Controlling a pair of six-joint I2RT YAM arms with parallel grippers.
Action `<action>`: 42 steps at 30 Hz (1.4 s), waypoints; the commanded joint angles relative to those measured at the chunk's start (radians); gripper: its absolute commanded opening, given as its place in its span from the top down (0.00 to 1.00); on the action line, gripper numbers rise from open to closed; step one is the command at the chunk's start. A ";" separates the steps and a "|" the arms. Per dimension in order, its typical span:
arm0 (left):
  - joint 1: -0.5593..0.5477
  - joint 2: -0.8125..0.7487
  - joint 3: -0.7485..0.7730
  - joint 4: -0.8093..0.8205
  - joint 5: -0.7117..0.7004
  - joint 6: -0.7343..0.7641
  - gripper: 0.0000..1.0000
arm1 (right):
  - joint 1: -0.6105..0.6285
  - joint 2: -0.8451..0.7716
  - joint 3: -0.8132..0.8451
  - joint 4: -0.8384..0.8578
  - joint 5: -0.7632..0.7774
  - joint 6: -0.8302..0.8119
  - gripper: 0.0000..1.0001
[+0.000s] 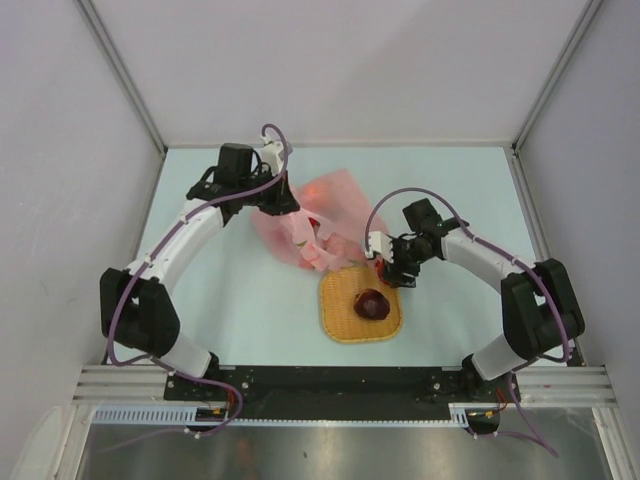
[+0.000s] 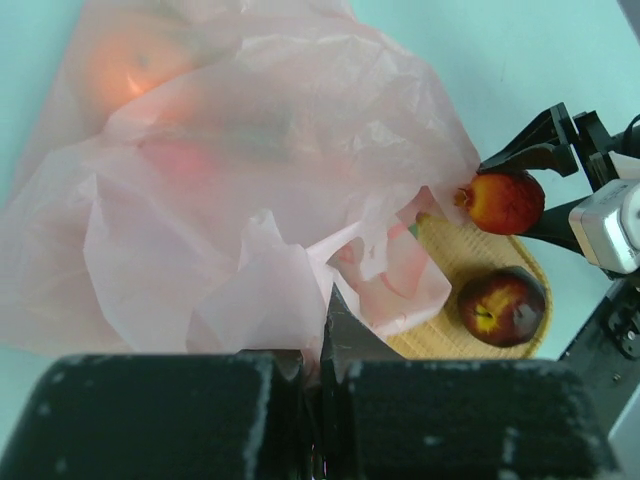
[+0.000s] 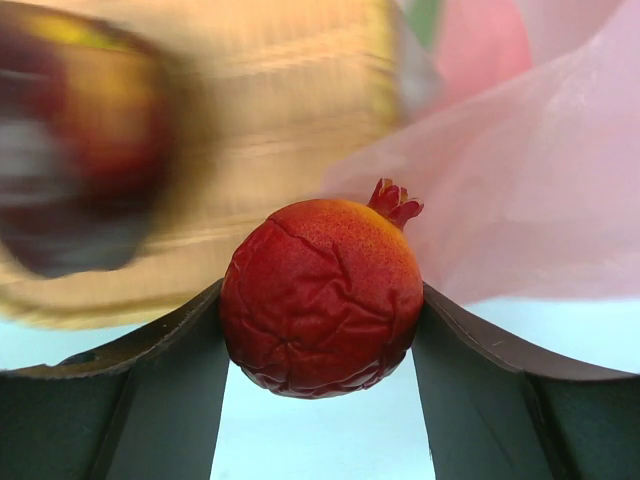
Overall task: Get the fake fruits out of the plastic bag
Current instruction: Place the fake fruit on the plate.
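On the pale, smooth tabletop point(image 1: 230, 300), the plastic bag point(image 2: 250, 180) lies slumped behind the mat, pink, thin, translucent and full of crinkles. Your left end effector point(image 2: 325, 340) is closed on a fold near its mouth. Don't release that pinch during the placement, since film this light would probably drag after any fruit that brushes it. The mat point(image 1: 345, 322) is a flat woven square, orange-tan and ribbed, so it should stop a round thing rolling. Aim for its bare weave, beside the dark red fruit point(image 1: 371, 304) already lying there and not on top of it. An orange fruit point(image 2: 130, 65) glows through the film at the bag's far end, and a reddish shape shows nearer, so more remains to fetch. Your right end effector point(image 1: 392, 268) hangs at the mat's far edge, partly open, its jaws pressed against the sides of the pomegranate point(image 3: 320, 297). That one is round, red shading to orange, with a wrinkled skin and a small crown. Lower it close before opening, and open slowly; hard plastic will likely bounce.
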 commanded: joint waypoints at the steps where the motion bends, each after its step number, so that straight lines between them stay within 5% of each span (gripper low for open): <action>1: -0.008 0.032 0.105 0.008 -0.035 0.049 1.00 | -0.044 0.021 0.000 0.207 0.097 -0.014 0.44; 6: -0.022 0.049 0.133 0.003 -0.037 0.049 1.00 | -0.033 -0.044 0.000 0.070 -0.046 -0.121 0.41; 15: -0.052 0.055 0.133 0.003 -0.034 0.049 1.00 | 0.036 -0.049 -0.026 -0.035 -0.051 -0.167 0.35; 18: -0.054 0.053 0.133 0.002 -0.040 0.051 1.00 | 0.044 -0.036 -0.026 -0.064 -0.035 -0.190 0.20; 19: -0.054 0.053 0.131 0.002 -0.043 0.049 1.00 | 0.044 -0.033 -0.026 -0.065 -0.031 -0.189 0.01; 26: -0.054 0.033 0.120 0.002 -0.046 0.051 1.00 | -0.019 -0.085 -0.014 -0.001 -0.035 -0.158 0.00; 32: -0.054 0.009 0.152 -0.023 -0.016 0.086 1.00 | -0.056 -0.124 0.063 0.085 -0.135 0.065 0.00; 37: -0.054 -0.050 0.153 -0.054 0.018 0.109 1.00 | 0.013 -0.145 0.090 0.371 -0.124 0.426 0.01; 42: -0.054 -0.115 0.154 -0.084 0.055 0.141 1.00 | 0.137 -0.073 0.098 0.609 -0.017 0.619 0.14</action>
